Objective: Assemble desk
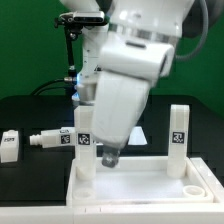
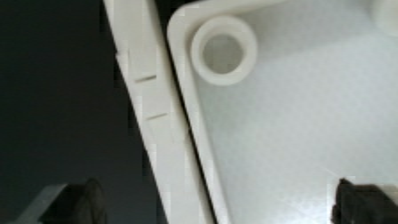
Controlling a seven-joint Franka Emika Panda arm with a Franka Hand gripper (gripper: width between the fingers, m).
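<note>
The desk top [image 1: 140,178], a white tray with a raised rim, lies on the black tabletop [image 1: 30,115] at the front of the exterior view. One upright leg [image 1: 85,152] stands in the tray at the exterior view's left, and a second upright leg [image 1: 178,130] at its right. Two loose legs [image 1: 50,140] lie on the tabletop left of the tray. The end effector [image 1: 108,157] hangs low over the tray, just beside the first upright leg. Its fingers [image 2: 71,205] are spread wide and grip nothing. A round socket [image 2: 226,52] shows in the tray floor near a corner.

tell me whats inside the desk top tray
Two upright legs: left leg, right leg; plus an empty round socket. The claw covers part of the floor.
</note>
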